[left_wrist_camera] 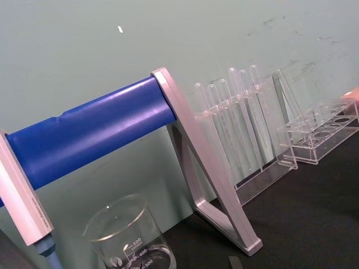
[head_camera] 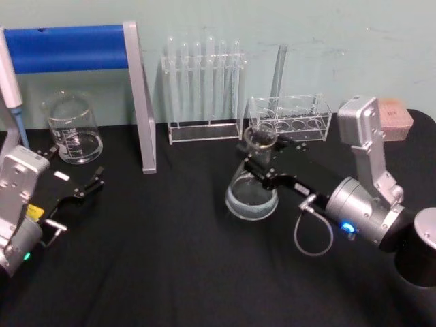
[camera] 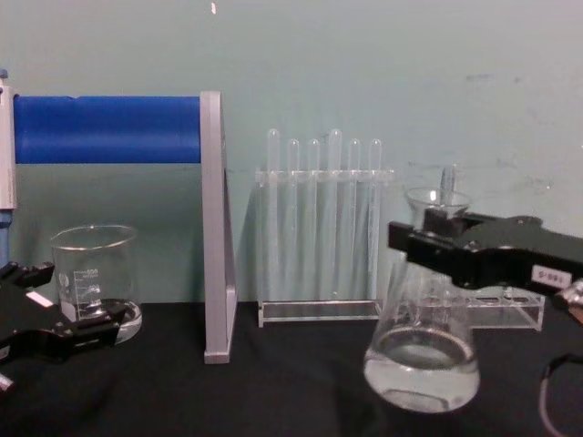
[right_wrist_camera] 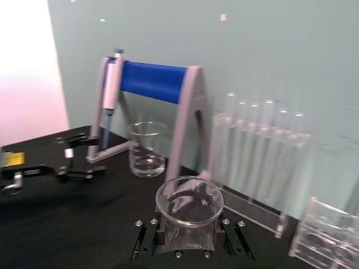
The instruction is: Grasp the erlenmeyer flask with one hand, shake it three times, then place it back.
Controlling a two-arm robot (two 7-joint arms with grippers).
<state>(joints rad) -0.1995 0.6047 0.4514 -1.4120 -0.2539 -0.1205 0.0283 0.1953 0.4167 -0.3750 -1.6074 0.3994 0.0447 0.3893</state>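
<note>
1 erlenmeyer flask point(head_camera: 252, 194) | neck clamped in r gripper point(head_camera: 259, 157) | l gripper point(head_camera: 71, 169) fingers apart, near beaker point(head_camera: 71, 129)

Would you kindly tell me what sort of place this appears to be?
Probably a chemistry lab bench: the right gripper holds a clear glass conical flask of liquid by its neck, near a clear rack of test tubes and a cylindrical glass beaker. The left gripper rests open beside the beaker.

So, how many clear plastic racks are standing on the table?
2. The tall rack with test tubes stands at the back, centre. The low rack with round holes is to its right, behind the flask gripped by the right end effector. None seems hidden.
</note>
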